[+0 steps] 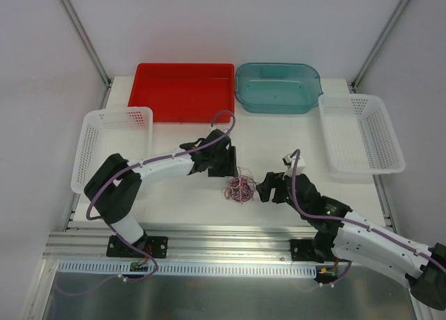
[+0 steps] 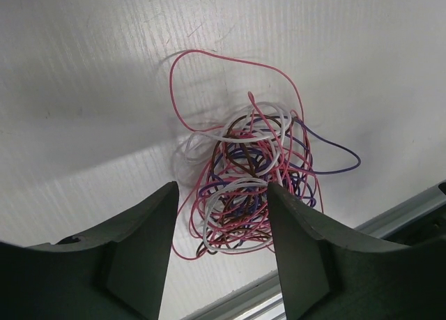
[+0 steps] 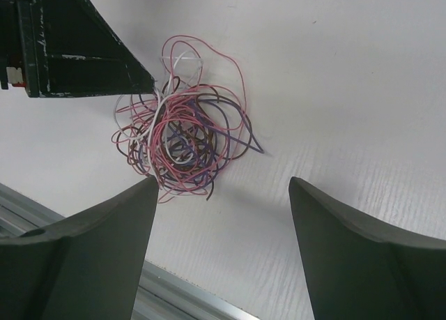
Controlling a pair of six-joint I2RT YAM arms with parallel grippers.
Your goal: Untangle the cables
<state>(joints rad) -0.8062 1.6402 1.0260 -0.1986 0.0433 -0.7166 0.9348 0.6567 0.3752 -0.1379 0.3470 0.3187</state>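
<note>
Hard to make out: the cables [image 1: 239, 187] are one knotted clump. Single strands cannot be traced, and their number cannot be told in any view.
Cut off: the right arm [image 1: 369, 245] runs out at the lower right corner of the top view. Each wrist view shows only the ends of its own fingers; the right one also shows part of the left claw.
Counts: two claws; one clump of white, pink, purple and dark strands; farther back two white baskets [image 1: 111, 142], one red tray [image 1: 182, 90], one teal tub [image 1: 279, 88].
Left claw [image 2: 221, 193]: moderately spread, holding nothing. The clump shows through its gap and beyond it; contact cannot be told.
Right claw [image 3: 221, 186]: spread wide, empty. The clump lies up and left of its gap.
Cables' place: on the bench [image 1: 279, 142], mid-frame in the top view, between both claws.
</note>
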